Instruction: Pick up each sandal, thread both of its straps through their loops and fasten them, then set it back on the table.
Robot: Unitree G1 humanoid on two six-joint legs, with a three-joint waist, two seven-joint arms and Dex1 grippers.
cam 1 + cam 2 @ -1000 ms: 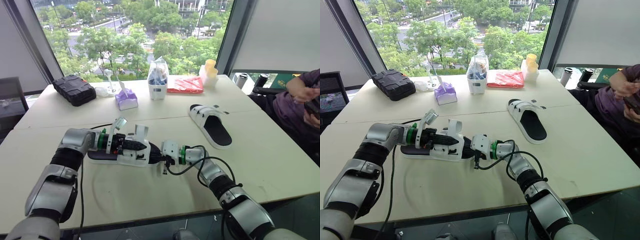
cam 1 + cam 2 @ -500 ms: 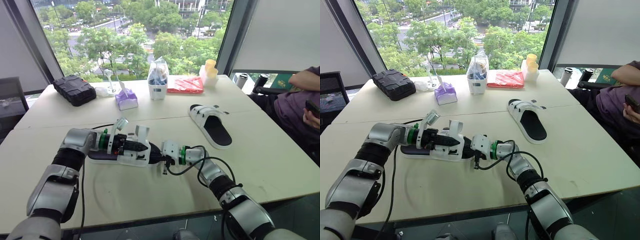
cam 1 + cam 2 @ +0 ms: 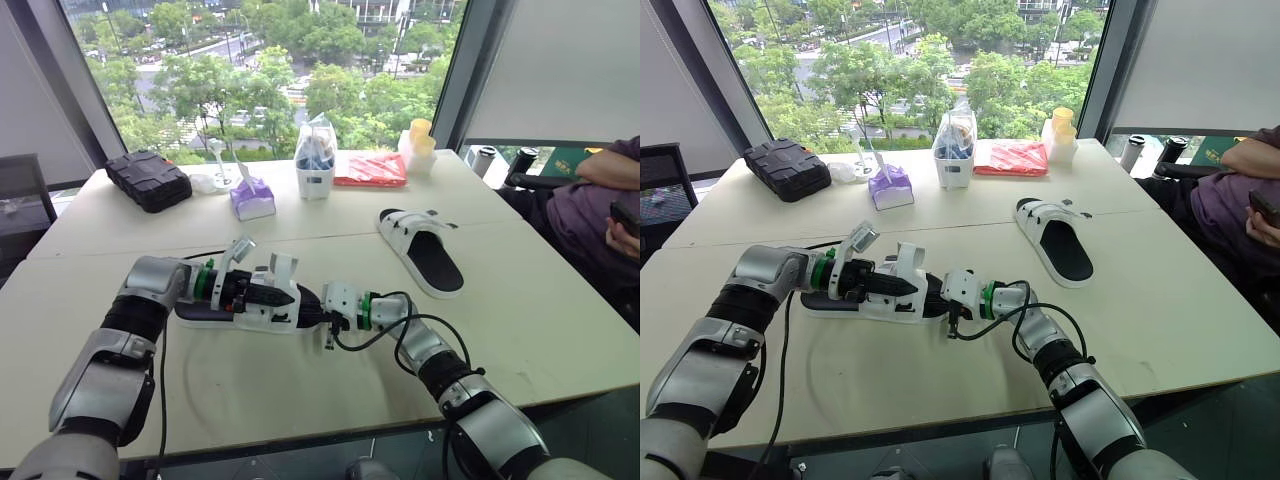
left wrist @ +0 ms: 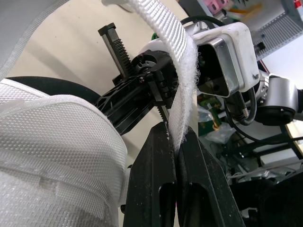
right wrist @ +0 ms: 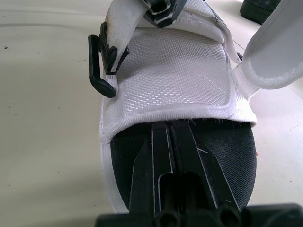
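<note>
Awaiting threading, the 6 o'clock sandal is pinned steady by the closed right gripper, its strap pinched taut by the left gripper.

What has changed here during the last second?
The person's arm shifted; the forearm now lies level. Unchanged: left gripper shut on the strap of the near sandal, right gripper shut, resting on its footbed, the far sandal.
</note>
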